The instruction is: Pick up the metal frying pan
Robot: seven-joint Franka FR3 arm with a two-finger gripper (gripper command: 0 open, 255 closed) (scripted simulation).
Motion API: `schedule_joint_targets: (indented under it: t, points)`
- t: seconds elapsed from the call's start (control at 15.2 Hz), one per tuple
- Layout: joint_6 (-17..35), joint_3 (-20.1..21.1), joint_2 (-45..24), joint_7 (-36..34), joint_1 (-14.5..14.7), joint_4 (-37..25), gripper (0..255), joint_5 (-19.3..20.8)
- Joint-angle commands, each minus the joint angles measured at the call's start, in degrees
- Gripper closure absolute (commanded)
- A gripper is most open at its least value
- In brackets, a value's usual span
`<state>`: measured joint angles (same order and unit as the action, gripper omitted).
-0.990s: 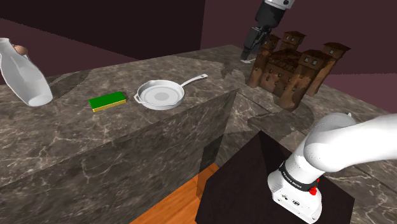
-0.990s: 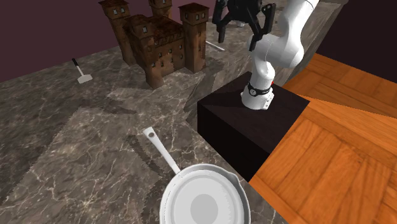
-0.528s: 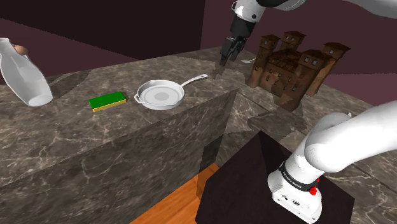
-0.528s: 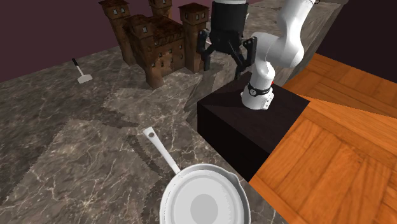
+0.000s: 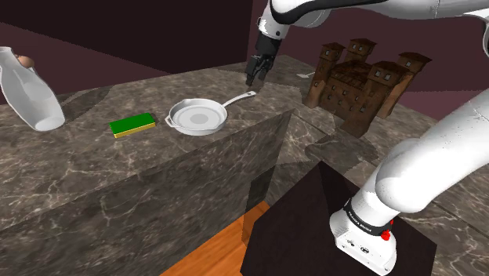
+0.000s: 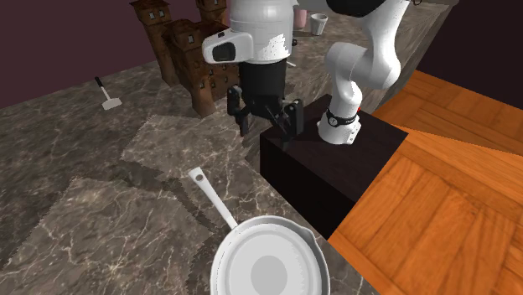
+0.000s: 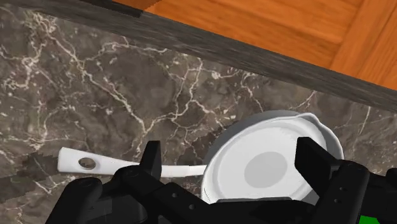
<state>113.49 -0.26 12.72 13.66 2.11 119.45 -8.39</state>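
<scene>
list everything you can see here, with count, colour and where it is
frying pan: 1, white, on the raised counter
sponge: 1, green with a yellow edge, beside the pan, toward the shoulder view's left
vase: 1, white, on the counter at the shoulder view's far left
castle model: 1, brown, shoulder view's upper right
hammer: 1, pale head, dark handle, on the counter left of the castle in the second exterior view
cup: 1, pale, behind the arm
counter: dark veined stone
floor: orange wood
stand: 1, black
arm: 1, white
gripper: 1, black, open, above the pan's handle
</scene>
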Motion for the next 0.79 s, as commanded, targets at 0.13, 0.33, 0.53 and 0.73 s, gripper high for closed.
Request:
schedule_joint_targets:
  t: [0.13, 0.33, 0.53, 0.73]
  points:
    - [2.5, 0.3, -8.5, 1.1, 0.6, -5.3, 0, -1.3]
    - [3.7, 0.5, -15.1, 2.1, 0.9, -10.2, 0, -2.2]
    - [4.3, 0.8, -21.9, 2.9, 1.1, -15.9, 0, -3.0]
    - [4.3, 1.2, -28.8, 3.5, 1.3, -22.4, 0, -3.7]
